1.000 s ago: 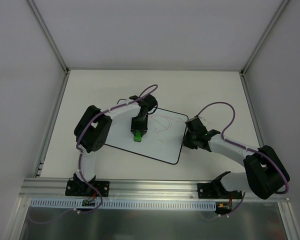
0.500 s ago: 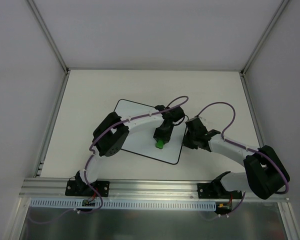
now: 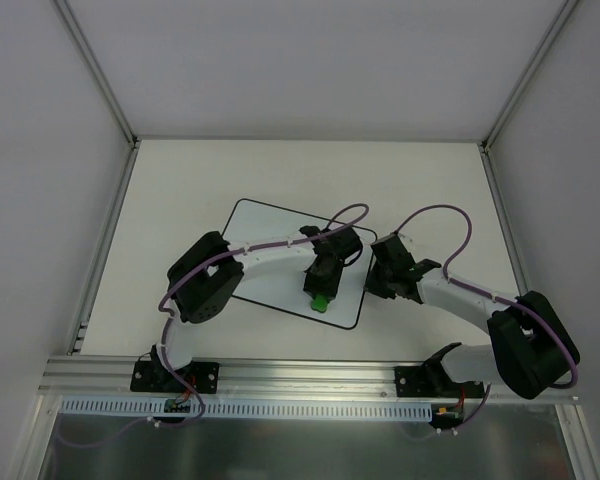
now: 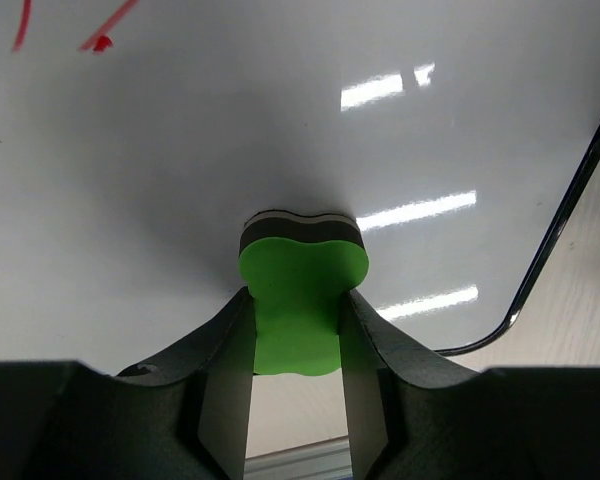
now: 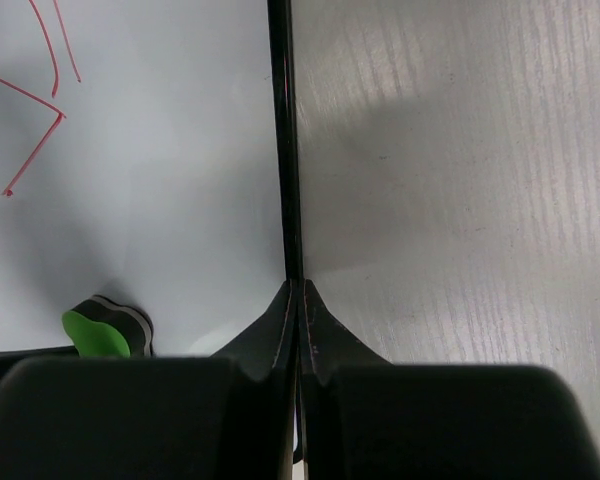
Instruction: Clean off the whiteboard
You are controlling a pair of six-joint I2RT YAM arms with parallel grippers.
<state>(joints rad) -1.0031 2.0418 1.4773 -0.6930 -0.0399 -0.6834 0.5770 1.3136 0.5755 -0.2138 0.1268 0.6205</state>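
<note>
The whiteboard (image 3: 270, 225) lies flat on the table, white with a thin black border. My left gripper (image 3: 320, 293) is shut on the green eraser (image 3: 321, 301) and presses it on the board near its near right corner. In the left wrist view the eraser (image 4: 302, 285) sits between my fingers (image 4: 225, 370), with red marks (image 4: 102, 40) farther off on the board (image 4: 180, 130). My right gripper (image 3: 375, 280) is shut, its tips resting on the board's right border (image 5: 283, 150). The right wrist view shows red scribbles (image 5: 40, 110) and the eraser (image 5: 100, 333).
The cream table (image 3: 420, 190) is enclosed by white walls with metal corner posts (image 3: 100, 75). An aluminium rail (image 3: 300, 375) runs along the near edge by the arm bases. Purple cables loop over both arms.
My left gripper has swept the eraser from the board's middle to the right, then toward the near right corner. The right gripper has stayed on the border.
</note>
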